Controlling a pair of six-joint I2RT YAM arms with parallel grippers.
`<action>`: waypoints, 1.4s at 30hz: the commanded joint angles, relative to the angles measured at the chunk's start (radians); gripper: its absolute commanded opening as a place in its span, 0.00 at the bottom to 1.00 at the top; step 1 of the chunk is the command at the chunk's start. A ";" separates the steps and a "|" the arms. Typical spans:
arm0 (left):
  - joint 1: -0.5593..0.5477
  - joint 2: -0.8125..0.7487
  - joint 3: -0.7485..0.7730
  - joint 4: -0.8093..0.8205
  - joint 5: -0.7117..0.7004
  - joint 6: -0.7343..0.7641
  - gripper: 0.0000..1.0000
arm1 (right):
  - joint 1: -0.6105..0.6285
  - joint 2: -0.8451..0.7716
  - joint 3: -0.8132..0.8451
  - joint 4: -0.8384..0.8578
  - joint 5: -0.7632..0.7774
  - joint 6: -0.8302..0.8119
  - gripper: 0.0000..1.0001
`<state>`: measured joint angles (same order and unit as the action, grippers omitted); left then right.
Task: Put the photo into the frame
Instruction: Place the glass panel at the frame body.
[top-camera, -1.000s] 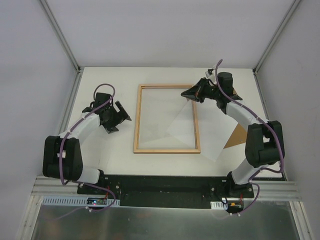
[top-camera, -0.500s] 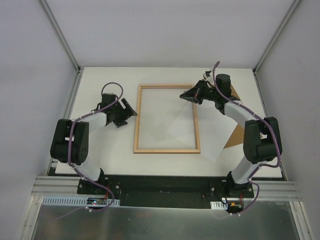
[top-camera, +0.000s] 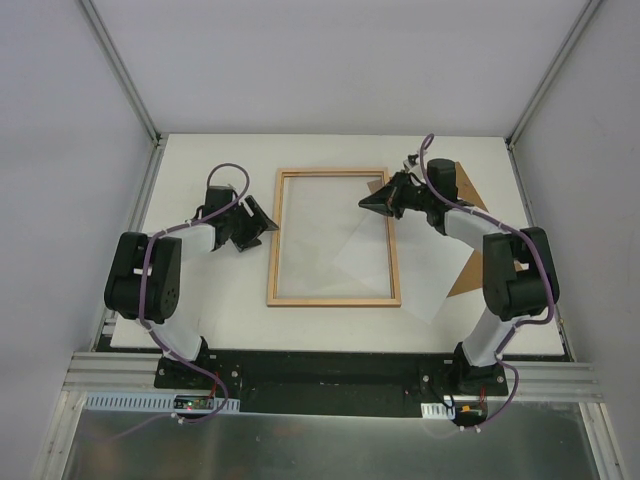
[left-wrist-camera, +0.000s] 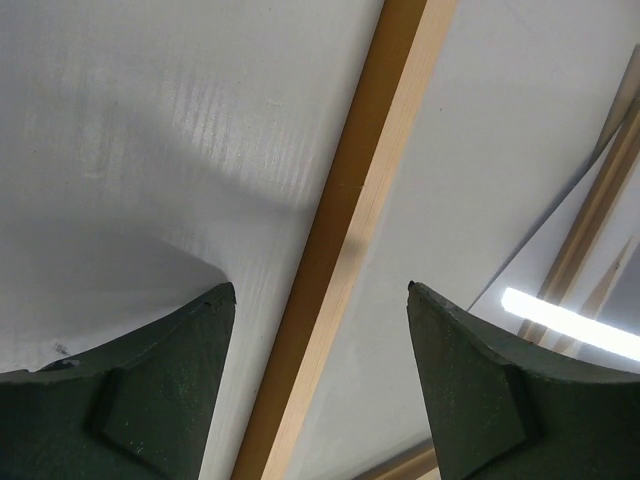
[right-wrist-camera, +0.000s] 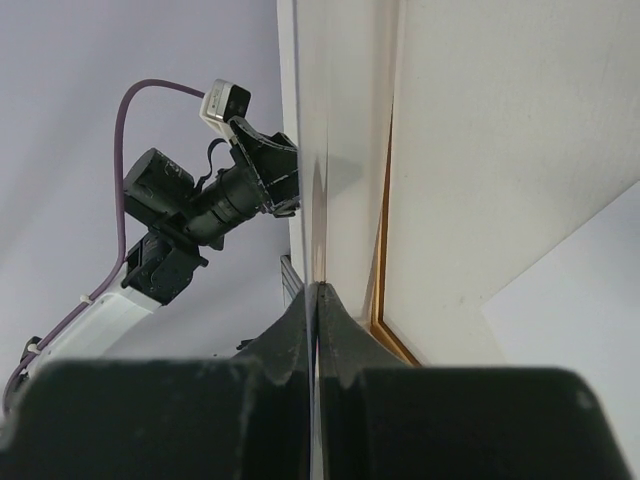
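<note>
Both were at it: left gripper (left-wrist-camera: 320, 292) had jaws spread astride the frame (left-wrist-camera: 352, 200) rail, right gripper (right-wrist-camera: 317, 288) jaws pinched the photo (top-camera: 425, 275) by its corner.

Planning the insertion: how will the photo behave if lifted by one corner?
Probably floppy: the photo is a thin sheet, so with one corner pinched in the right gripper it would likely droop. Likely light and slippery too: it lies across the frame rail on a smooth table.

At right in my top view, photo (top-camera: 420, 270) and right arm (top-camera: 515, 270) hide most of the backing board (top-camera: 468, 279).
</note>
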<state>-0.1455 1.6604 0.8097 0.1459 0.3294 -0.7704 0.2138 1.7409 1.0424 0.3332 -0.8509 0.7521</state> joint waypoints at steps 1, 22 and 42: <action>-0.014 0.048 -0.006 -0.037 0.000 0.014 0.69 | 0.001 0.003 0.002 0.096 -0.030 0.006 0.01; -0.014 0.059 -0.012 -0.066 -0.018 0.031 0.67 | 0.027 0.028 0.002 0.138 -0.050 0.015 0.01; -0.014 0.085 0.005 -0.091 -0.016 0.039 0.64 | 0.042 0.014 0.022 0.078 -0.037 -0.048 0.01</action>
<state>-0.1513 1.6962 0.8261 0.1669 0.3405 -0.7696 0.2424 1.7844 1.0321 0.4057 -0.8711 0.7479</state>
